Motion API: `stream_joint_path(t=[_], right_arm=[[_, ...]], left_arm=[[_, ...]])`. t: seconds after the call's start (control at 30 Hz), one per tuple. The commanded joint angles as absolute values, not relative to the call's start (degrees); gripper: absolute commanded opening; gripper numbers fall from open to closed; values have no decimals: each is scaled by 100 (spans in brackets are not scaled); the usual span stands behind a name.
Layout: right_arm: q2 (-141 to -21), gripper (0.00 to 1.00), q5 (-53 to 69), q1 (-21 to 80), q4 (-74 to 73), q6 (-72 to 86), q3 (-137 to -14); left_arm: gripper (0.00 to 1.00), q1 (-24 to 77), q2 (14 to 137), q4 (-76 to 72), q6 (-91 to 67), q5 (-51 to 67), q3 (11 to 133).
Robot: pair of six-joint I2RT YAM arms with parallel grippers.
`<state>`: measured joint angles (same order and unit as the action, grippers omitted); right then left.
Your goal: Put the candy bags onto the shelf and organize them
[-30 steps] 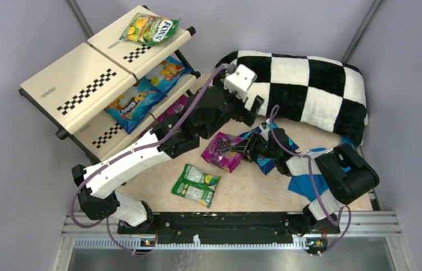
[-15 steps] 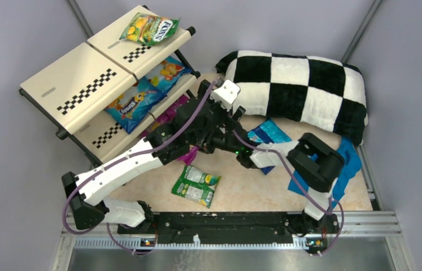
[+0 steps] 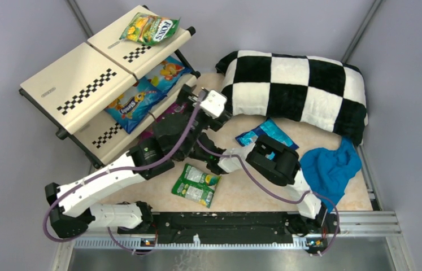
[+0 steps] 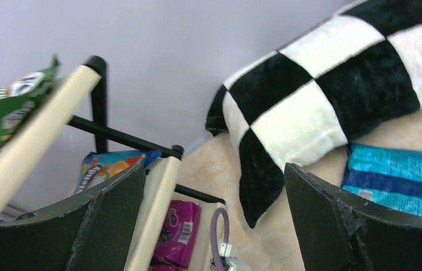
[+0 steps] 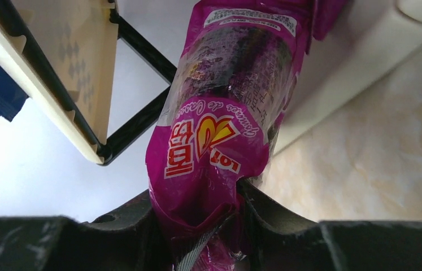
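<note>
My right gripper (image 5: 214, 212) is shut on the end of a magenta grape bag (image 5: 228, 113) and holds it at the low end of the shelf (image 3: 92, 68). In the top view this gripper (image 3: 207, 160) lies under my left arm. My left gripper (image 4: 211, 169) is open and empty, in front of the shelf's right end (image 3: 190, 95). The FOX'S bag (image 3: 151, 28) lies on the top tier. Two blue bags (image 3: 135, 104) lie on the middle tier. A magenta bag (image 4: 177, 234) lies on the lowest tier. A green-white bag (image 3: 196, 185) and a blue bag (image 3: 268, 134) lie on the table.
A black-and-white checkered pillow (image 3: 299, 90) lies along the back right. A plain blue cloth (image 3: 330, 169) is bunched at the right edge, beside the right arm's elbow (image 3: 276, 161). Grey walls close in the table on three sides.
My right gripper has carried the magenta bag left from the table's middle to the shelf's low end. My left arm has swung left toward the shelf. The blue cloth is uncovered.
</note>
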<state>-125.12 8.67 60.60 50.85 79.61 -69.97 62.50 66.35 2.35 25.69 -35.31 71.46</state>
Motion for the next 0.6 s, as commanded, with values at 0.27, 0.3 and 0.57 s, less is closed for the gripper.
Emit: stream_joint_path(t=[0.27, 0.3, 0.57], right_arm=[[-13348, 34, 540, 6372, 5836, 7458, -8894], [-13415, 34, 538, 6372, 5745, 7415, -9027], [-13715, 34, 609, 6548, 5380, 7253, -9744]], left_arm=[[99, 6125, 6298, 788, 2915, -3936, 7903], [99, 6092, 6239, 752, 2925, -3936, 7876], [99, 5682, 5892, 823, 2745, -3753, 7943]])
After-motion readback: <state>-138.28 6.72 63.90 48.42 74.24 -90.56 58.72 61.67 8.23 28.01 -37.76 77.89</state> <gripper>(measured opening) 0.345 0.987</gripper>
